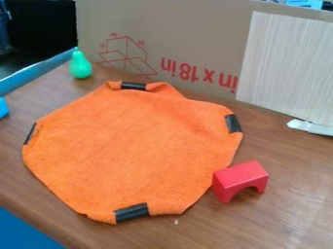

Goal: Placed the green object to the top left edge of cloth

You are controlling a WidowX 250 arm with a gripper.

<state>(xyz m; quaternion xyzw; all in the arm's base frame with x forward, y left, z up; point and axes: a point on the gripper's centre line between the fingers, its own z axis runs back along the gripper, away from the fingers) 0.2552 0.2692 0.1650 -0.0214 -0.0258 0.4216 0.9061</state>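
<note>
The green pear-shaped object (81,65) stands upright on the wooden table near its back left edge, narrow end up. It sits beyond the upper left edge of the orange cloth (133,151), apart from it. The cloth lies mostly flat, with black tape on several parts of its border and some folds along its back and right edges.
A red arch-shaped block (240,180) stands at the cloth's lower right edge. Behind the table (292,209) rises a cardboard panel (189,39) with a pale striped sheet (286,63). A white scrap (311,127) lies at the right; a blue object (3,107) shows at the left edge.
</note>
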